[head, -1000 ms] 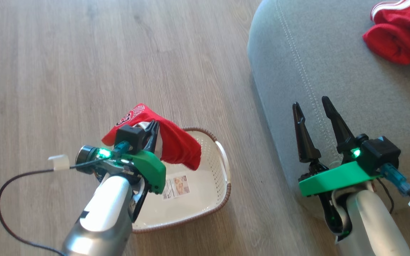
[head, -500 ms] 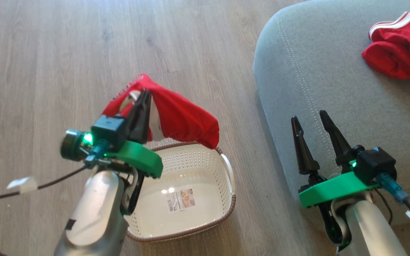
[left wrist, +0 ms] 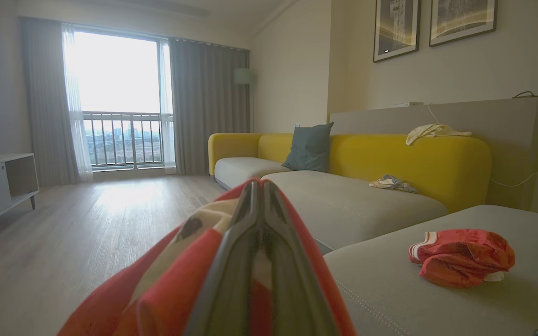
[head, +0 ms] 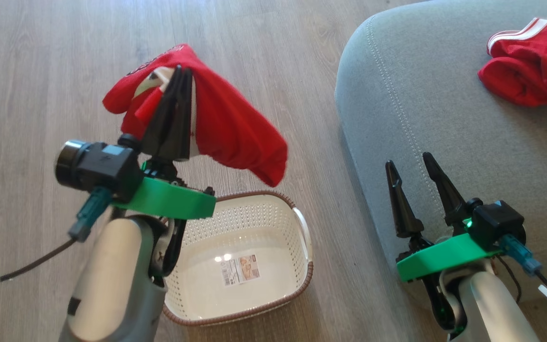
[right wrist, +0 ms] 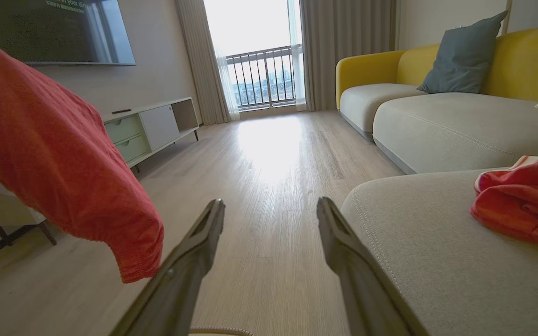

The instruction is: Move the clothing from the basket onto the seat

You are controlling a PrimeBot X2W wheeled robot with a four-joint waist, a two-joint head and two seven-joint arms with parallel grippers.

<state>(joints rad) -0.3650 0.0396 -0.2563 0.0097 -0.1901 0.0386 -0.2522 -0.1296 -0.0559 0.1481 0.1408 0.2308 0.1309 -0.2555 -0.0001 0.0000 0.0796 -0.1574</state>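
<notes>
In the head view, the left gripper is pinching the lettered red garment between closed jaws, and the cloth is hanging in the air above and beyond the one cream basket, clear of its rim. The basket is sitting on the wooden floor just beside the sofa seat, holding one paper label on its bottom. The right gripper is hovering over the seat's rounded corner with its jaws spread apart and gripping nothing. A second red garment, white-striped, is lying crumpled on the seat, making two red garments in all. In the left wrist view, the left gripper is squeezing red and white folds, while the second garment is resting on the seat; one blue-grey cushion and two framed pictures are showing beyond. In the right wrist view, the right gripper is standing open over the floor, the held garment is drooping at the left, and the second garment is lying on the seat at the right.
</notes>
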